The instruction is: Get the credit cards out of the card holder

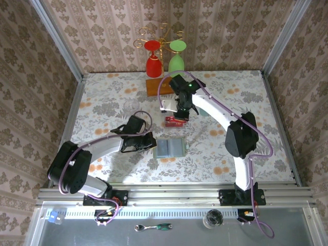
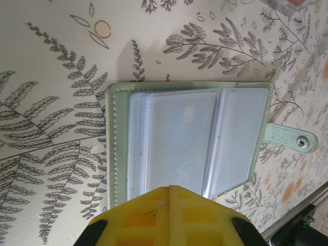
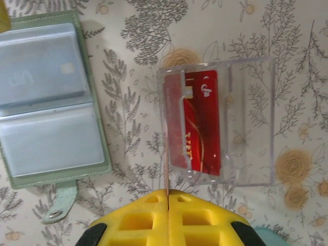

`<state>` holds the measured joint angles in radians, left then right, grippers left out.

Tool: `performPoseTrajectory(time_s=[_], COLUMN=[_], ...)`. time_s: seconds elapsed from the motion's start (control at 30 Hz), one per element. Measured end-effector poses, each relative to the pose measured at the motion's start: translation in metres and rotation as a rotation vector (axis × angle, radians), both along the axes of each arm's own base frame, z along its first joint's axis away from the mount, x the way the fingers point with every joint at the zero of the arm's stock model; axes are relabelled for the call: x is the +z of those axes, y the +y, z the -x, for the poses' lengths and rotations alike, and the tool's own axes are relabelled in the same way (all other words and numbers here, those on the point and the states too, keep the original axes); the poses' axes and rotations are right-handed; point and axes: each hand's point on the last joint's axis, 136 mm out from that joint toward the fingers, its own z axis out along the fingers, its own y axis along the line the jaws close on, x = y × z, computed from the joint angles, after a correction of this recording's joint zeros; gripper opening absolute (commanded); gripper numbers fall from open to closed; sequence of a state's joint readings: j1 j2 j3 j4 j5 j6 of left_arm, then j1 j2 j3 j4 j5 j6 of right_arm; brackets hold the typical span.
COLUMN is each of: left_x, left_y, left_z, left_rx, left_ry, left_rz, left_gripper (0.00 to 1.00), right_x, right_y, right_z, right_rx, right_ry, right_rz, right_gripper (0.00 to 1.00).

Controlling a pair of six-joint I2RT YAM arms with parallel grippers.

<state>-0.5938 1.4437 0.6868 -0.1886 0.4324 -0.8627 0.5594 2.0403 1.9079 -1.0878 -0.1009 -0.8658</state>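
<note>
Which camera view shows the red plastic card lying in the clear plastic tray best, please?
The right wrist view: the red plastic card lies in the clear plastic tray, close and sharp, gold lettering visible. The top external view shows it small, by the right arm. The left wrist view catches perhaps a blurred reddish sliver.

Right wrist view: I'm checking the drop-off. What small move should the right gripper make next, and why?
Probably open the right gripper: a thin red card seems pinched edge-on between its shut fingers above the clear tray, where another red card already lies.
</note>
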Motion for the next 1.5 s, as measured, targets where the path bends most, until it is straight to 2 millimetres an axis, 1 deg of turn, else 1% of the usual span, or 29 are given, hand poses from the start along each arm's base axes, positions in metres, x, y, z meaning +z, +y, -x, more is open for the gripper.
performPoseTrajectory(time_s=[0.2,0.33,0.6,0.73,0.87,1.0,1.1,1.3,1.4,1.5], left_x=[0.005,0.008,0.005,0.005,0.005,0.006,0.006,0.005,0.004,0.001], left_y=[0.003,0.005,0.014,0.016,0.017,0.017,0.017,0.016,0.016,0.016], left_z=[0.001,0.004,0.013,0.014,0.014,0.014,0.014,0.014,0.014,0.014], left_rx=[0.006,0.008,0.015,0.018,0.020,0.020,0.020,0.019,0.019,0.019], left_ry=[-0.012,-0.020,-0.009,-0.011,-0.011,-0.013,-0.013,-0.012,-0.008,-0.004], left_rz=[-0.003,-0.001,-0.022,-0.027,-0.031,-0.029,-0.029,-0.030,-0.032,-0.035], left_gripper=[0.04,0.04,0.04,0.04,0.04,0.04,0.05,0.04,0.04,0.04], right_x=[-0.013,-0.021,-0.029,-0.034,-0.034,-0.035,-0.035,-0.037,-0.041,-0.038], right_y=[0.002,0.004,0.008,0.008,0.009,0.008,0.009,0.009,0.006,0.003], right_z=[-0.019,-0.028,-0.034,-0.033,-0.033,-0.033,-0.034,-0.039,-0.036,-0.031], right_rx=[0.003,0.005,0.018,0.022,0.023,0.020,0.015,-0.012,-0.036,-0.075], right_ry=[0.020,0.031,0.045,0.056,0.059,0.060,0.058,0.035,0.031,0.015], right_rz=[0.013,0.020,0.022,0.024,0.022,0.022,0.021,0.019,0.011,-0.009], right_gripper=[0.00,0.00,0.00,0.00,0.00,0.14,0.20,0.21,0.22,0.22])
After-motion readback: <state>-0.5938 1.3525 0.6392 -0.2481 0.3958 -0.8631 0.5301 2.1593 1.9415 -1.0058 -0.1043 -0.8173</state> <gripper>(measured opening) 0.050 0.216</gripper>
